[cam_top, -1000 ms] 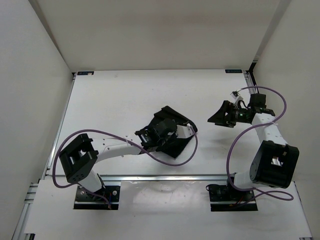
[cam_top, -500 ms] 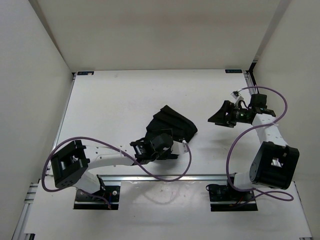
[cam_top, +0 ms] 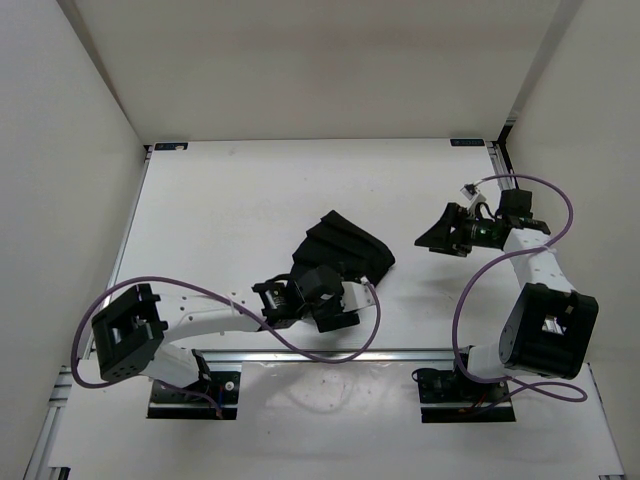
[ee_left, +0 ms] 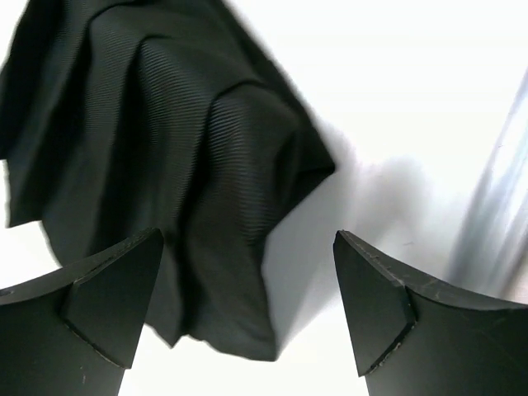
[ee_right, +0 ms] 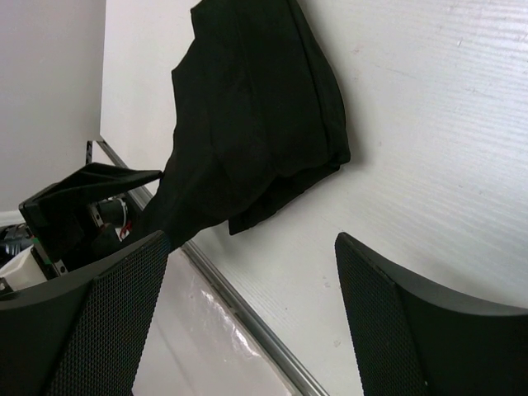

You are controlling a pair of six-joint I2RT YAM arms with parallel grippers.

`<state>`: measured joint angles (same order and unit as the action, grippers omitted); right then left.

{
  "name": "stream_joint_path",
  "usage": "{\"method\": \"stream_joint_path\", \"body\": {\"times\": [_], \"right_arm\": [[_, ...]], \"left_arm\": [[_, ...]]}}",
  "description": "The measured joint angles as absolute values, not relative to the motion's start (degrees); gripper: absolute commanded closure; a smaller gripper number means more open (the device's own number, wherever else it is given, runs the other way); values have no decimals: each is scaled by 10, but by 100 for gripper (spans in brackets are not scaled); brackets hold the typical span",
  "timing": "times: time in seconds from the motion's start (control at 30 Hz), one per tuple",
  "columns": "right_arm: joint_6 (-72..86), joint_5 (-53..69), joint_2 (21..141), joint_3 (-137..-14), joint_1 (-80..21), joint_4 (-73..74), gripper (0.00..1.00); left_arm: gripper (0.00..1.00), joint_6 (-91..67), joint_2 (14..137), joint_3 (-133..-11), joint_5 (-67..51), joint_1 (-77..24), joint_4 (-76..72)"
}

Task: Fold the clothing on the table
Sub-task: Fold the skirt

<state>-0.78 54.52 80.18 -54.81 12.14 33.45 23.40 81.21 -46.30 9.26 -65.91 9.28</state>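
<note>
Near the middle of the table [cam_top: 230, 190], toward its front edge, the clothing [cam_top: 340, 250] lies as a compact, pleated black heap, not yet a flat fold. The left gripper [ee_left: 247, 239] hovers at the heap's near hem with jaws spread wide and nothing held. The right gripper [cam_top: 438, 236] stands well apart to the right, likewise wide and empty. The step in hand appears to be a pause between grasps; the next move calls for choosing a free corner or hem to pinch. The front rail [cam_top: 330, 352] lies near the heap's near edge, while bare tabletop to the far side and left offers room for spreading.
</note>
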Motion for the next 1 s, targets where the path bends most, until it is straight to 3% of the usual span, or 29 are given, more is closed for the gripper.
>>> {"method": "stream_joint_path", "body": {"times": [0.23,0.7,0.77,0.8,0.87,0.93,1.0], "right_arm": [[-13,544,802,-544,121,335,14],[-20,541,802,-544,119,341,13],[-20,541,802,-544,119,341,13],[-20,541,802,-544,119,341,14],[-20,541,802,-544,119,341,13],[-20,542,802,-544,120,341,13],[-20,541,802,-544,121,341,13]], "left_arm": [[1,157,801,-445,70,-661,73],[18,115,831,-416,114,-658,13],[28,115,836,-416,118,-658,8],[41,114,839,-416,119,-657,3],[80,110,844,-416,120,-657,-1],[97,109,848,-416,121,-655,-3],[100,110,851,-416,126,-654,-5]]}}
